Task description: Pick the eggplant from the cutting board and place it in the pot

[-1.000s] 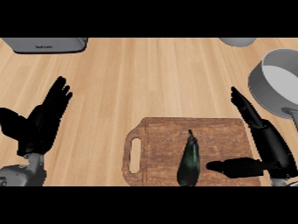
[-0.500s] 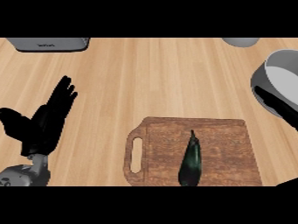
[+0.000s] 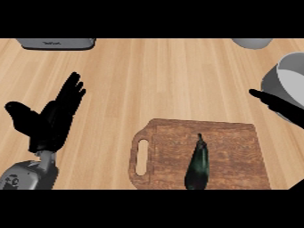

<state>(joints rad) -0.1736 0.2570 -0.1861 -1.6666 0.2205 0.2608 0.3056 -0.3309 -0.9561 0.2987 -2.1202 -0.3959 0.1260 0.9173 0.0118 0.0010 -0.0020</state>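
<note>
Light wooden counter [image 3: 161, 80] with lengthwise grain, evenly lit throughout. At the far left edge, a grey appliance [image 3: 55, 43], partly cut off. At the far right edge, a grey rounded object [image 3: 252, 42], also cut off.

Bright, even light on the counter [image 3: 154, 80]; no glare or hard shadows.

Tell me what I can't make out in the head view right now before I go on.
- Pot: cut off by the right edge; its inside only partly shows.
- Right hand: mostly beyond the right edge; finger pose unclear.
- Eggplant: lower end cut by the bottom band.
- Grey object: top cropped; unidentifiable.
</note>
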